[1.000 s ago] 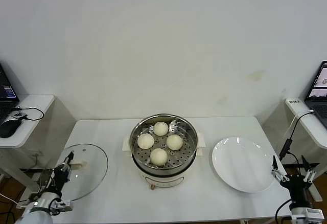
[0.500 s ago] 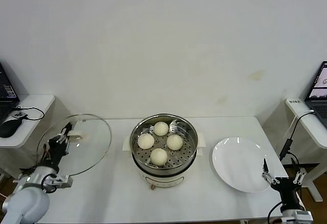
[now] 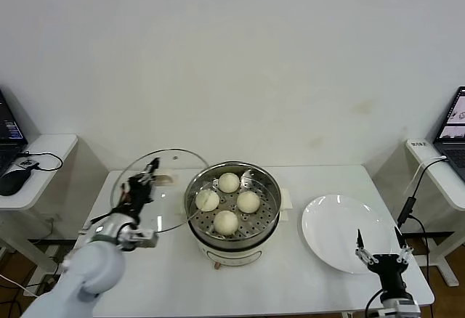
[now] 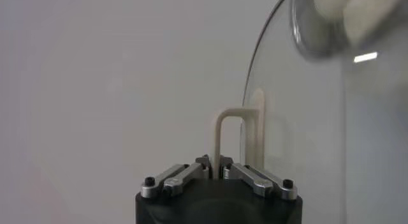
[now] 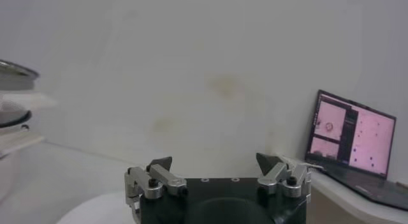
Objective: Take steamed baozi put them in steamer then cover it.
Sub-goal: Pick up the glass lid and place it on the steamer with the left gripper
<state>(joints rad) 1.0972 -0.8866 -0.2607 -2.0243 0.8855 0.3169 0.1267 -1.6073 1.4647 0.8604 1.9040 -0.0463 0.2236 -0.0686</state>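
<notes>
The round shiny steel steamer (image 3: 232, 203) is sitting mid-table, holding four cream-white steamed baozi (image 3: 227, 221). The left gripper (image 3: 144, 178) is clenching the clear glass cover (image 3: 149, 187) tilted beside it. The right gripper (image 3: 379, 247) is waiting, fingers spread, near the white plate (image 3: 341, 232).

Four cream-white steamed baozi (image 3: 228, 202) sit in the steamer (image 3: 232, 209) — shiny silver steel with a floor dotted by small dark holes, on a cream-white base. The cover (image 3: 156, 187) is clear glass with a thin silvery rim and a cream-white bar handle (image 4: 220, 139), and the plate (image 3: 341, 234) and table (image 3: 290, 289) are plain white. The left gripper (image 3: 138, 187) and right gripper (image 3: 381, 260) are black with silver-grey fingers (image 5: 156, 180) — and the laptop (image 5: 350, 139) screen glows pink
</notes>
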